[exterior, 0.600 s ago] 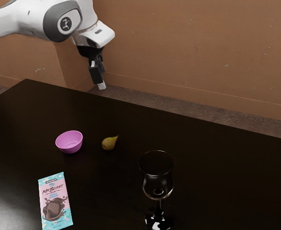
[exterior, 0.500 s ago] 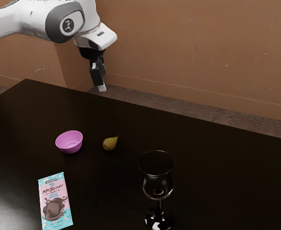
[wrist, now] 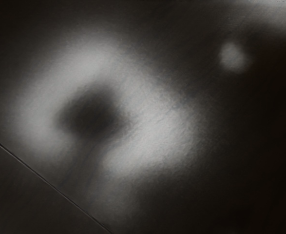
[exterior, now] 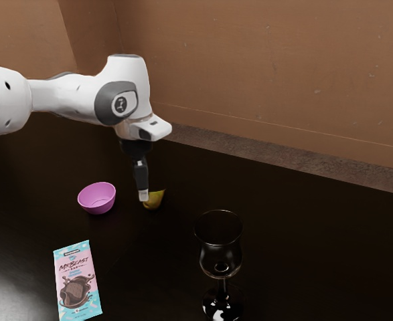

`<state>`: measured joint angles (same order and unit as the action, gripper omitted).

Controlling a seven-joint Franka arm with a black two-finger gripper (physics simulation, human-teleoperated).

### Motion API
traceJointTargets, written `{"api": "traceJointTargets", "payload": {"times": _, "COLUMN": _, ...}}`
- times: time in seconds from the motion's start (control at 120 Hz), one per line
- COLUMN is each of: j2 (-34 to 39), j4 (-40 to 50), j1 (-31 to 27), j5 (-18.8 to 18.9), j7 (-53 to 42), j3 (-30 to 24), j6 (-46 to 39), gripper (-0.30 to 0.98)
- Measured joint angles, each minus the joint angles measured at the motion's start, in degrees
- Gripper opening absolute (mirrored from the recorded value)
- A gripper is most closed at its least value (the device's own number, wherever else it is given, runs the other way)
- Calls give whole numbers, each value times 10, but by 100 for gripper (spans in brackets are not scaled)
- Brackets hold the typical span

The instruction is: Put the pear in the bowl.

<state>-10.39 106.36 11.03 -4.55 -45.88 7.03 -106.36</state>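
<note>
Exterior view: glossy black table (exterior: pixel 303 227) stood before a scuffed brown wall (exterior: pixel 250 67). Round pink bowl (exterior: pixel 97 204); then black two-finger gripper (exterior: pixel 143 195), its grip impossible to tell. It partly hid the small yellow-green pear (exterior: pixel 156 199), which lay on the tabletop, tapered end rightward. Dark stemmed glass goblet (exterior: pixel 221 257), foot cut off.

1. The white-and-grey jointed arm (exterior: pixel 72 93) is lower now, its rounded link (exterior: pixel 3 101) in sight toward the exterior view's 9 o'clock.
2. In that view the black gripper (exterior: pixel 143 195) shifts from nearly 12 o'clock of the small yellow-green pear (exterior: pixel 156 200) to its 10 o'clock side, overlapping it.
3. From the round pink bowl (exterior: pixel 97 206), the gripper goes from 1 to 3 o'clock.
</note>
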Motion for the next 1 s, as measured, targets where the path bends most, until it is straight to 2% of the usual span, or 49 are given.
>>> {"api": "traceJointTargets", "payload": {"times": 0.267, "j2": -69, "j4": -27, "j1": -40, "j5": -45, "j7": 47, "j3": 4, "j6": -25, "gripper": 69}}
{"api": "traceJointTargets", "payload": {"times": 0.592, "j2": -124, "j4": -61, "j1": -68, "j5": -96, "j7": 107, "j3": 6, "j6": -45, "gripper": 59}}
{"api": "traceJointTargets", "payload": {"times": 1.0, "j2": -188, "j4": -113, "j1": -83, "j5": -107, "j7": 151, "j3": 6, "j6": -71, "gripper": 59}}
